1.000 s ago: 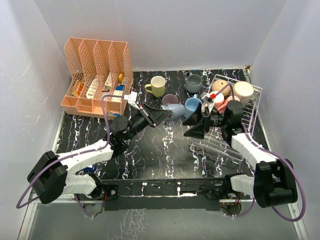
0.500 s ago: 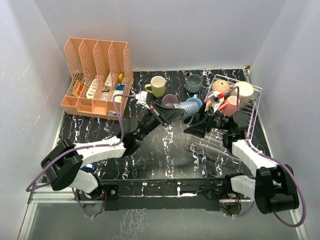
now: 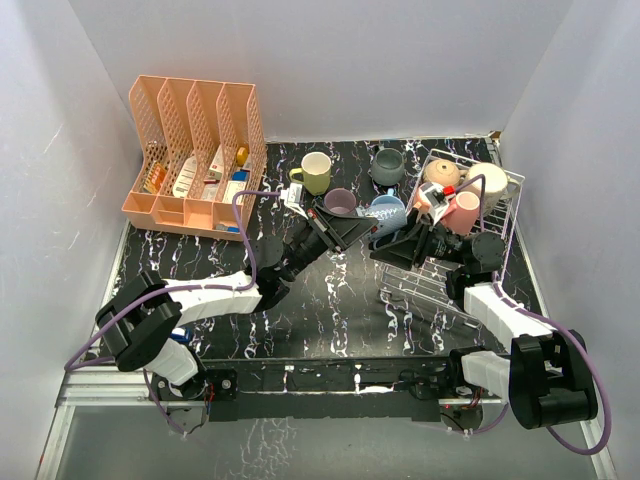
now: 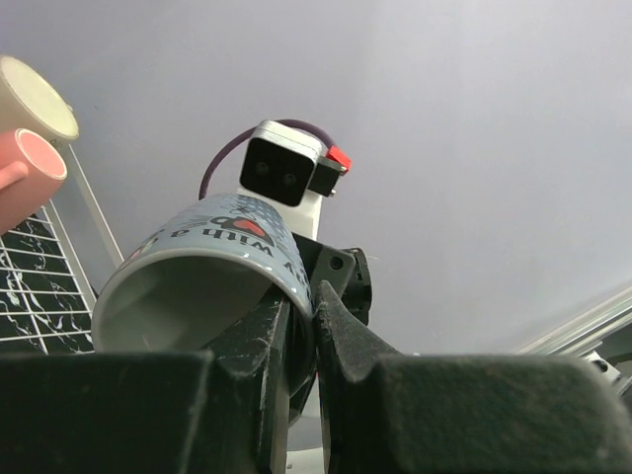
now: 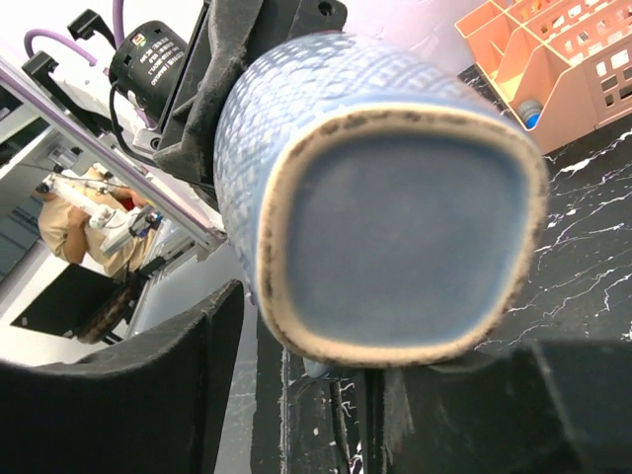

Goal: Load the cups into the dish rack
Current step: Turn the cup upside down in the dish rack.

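Note:
My left gripper (image 3: 352, 226) is shut on the rim of a light blue cup (image 3: 384, 212) and holds it in the air, tilted on its side, left of the dish rack (image 3: 508, 203). In the left wrist view one finger sits inside the cup (image 4: 197, 267) and the other outside, at the left gripper (image 4: 301, 308). My right gripper (image 3: 404, 240) is open around the cup's handle. A gap shows beside its left finger (image 5: 168, 385). A pink cup (image 3: 465, 211), a tan lidded pot (image 3: 440, 172) and a cream cup (image 3: 488, 180) lie in the rack.
A yellow-green cup (image 3: 315, 172), a grey cup (image 3: 388, 165) and a mauve cup (image 3: 340, 200) stand on the black marbled table (image 3: 330, 300) behind the arms. A peach slotted organizer (image 3: 195, 150) holding small items stands at the back left. White walls enclose the table.
The left arm has carried the light blue cup up and to the right, toward the rack. The right gripper's fingers have drawn in around the cup's handle.

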Motion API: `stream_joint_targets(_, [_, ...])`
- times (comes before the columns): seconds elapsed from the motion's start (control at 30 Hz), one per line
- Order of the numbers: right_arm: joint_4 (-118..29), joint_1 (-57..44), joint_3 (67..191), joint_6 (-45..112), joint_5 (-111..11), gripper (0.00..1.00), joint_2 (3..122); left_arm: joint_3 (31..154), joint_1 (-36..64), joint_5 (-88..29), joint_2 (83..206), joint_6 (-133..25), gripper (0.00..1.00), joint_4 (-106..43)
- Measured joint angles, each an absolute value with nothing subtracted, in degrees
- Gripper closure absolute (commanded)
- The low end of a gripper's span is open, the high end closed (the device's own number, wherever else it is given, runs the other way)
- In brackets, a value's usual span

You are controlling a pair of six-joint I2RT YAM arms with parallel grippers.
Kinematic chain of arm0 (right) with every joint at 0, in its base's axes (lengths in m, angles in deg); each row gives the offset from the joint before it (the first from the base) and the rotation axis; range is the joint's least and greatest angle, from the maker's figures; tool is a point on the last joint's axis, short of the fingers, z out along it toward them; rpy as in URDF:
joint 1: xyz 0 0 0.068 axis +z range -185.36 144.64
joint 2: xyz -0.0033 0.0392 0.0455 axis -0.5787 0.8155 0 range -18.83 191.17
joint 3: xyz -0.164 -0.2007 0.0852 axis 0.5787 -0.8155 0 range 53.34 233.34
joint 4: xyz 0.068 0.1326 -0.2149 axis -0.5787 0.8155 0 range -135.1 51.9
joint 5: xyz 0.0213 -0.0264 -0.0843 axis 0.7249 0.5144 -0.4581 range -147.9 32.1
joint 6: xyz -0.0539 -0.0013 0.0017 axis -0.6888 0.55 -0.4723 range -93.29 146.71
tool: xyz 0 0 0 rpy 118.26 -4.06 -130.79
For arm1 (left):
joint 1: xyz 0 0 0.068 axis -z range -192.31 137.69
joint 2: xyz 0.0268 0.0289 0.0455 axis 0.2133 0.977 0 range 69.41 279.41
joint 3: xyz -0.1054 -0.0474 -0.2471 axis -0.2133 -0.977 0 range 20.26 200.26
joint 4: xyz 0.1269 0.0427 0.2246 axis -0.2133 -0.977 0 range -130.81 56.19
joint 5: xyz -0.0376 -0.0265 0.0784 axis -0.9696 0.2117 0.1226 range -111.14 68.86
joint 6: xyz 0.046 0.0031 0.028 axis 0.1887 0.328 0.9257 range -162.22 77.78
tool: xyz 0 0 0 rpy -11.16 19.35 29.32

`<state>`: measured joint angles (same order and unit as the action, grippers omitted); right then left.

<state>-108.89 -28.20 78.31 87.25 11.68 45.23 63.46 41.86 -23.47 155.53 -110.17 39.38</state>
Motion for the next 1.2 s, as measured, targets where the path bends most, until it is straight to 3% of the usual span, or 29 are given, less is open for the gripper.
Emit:
stream_joint_targets(0.07, [-109.46, -28.53, 78.18, 88.34, 11.09, 0.58, 45.23, 63.46, 41.95, -23.47, 155.53, -110.38, 1.0, 39.55])
stream_joint_targets(0.23, [-110.53, -29.71, 77.9, 91.18, 9.89, 0.49, 45.25, 63.46, 42.03, -23.47, 155.53, -110.69, 1.0, 39.84])
stream_joint_targets(0.33, [-111.51, -30.3, 77.88, 92.69, 9.19, 0.51, 45.29, 63.46, 42.1, -23.47, 155.53, -110.87, 1.0, 39.84])
stream_joint_targets(0.4, [-112.47, -30.56, 77.86, 93.52, 8.9, 0.59, 45.4, 63.46, 42.14, -23.47, 155.53, -110.97, 1.0, 39.84])
stream_joint_targets(0.5, [-113.33, -30.63, 77.81, 94.5, 8.64, 0.88, 45.55, 63.46, 42.21, -23.49, 155.53, -111.5, 1.0, 40.01])
stream_joint_targets(0.57, [-113.63, -30.8, 77.77, 95.2, 8.75, 0.92, 45.97, 63.46, 42.21, -23.42, 155.53, -111.78, 0.99, 40.67])
stream_joint_targets(0.63, [-113.94, -30.87, 77.75, 96.08, 8.77, 0.92, 46.14, 63.44, 42.16, -23.47, 155.53, -111.87, 0.88, 40.78])
stream_joint_targets(0.77, [-114.2, -30.87, 77.66, 95.68, 9.28, 0.92, 46.21, 63.11, 42.21, -23.07, 155.1, -111.61, 0.53, 40.58])
stream_joint_targets(0.83, [-114.22, -30.87, 77.53, 95.27, 9.71, 0.92, 46.41, 62.13, 42.25, -22.55, 153.74, -111.08, 0.4, 39.73])
stream_joint_targets(0.97, [-113.85, -30.87, 77.53, 93.04, 11.26, 0.92, 46.8, 59.27, 42.25, -21.06, 147.6, -108.7, 0.26, 33.85])
stream_joint_targets(1.07, [-112.28, -31.04, 77.55, 90.15, 12.75, 0.92, 46.8, 56.77, 42.25, -19.6, 140.23, -105.88, 0.24, 26.98])
stream_joint_targets(1.2, [-107.21, -32.68, 78.53, 83.9, 16.84, 0.92, 46.78, 55.2, 42.23, -18.31, 129.96, -99.5, 0.08, 13.59])
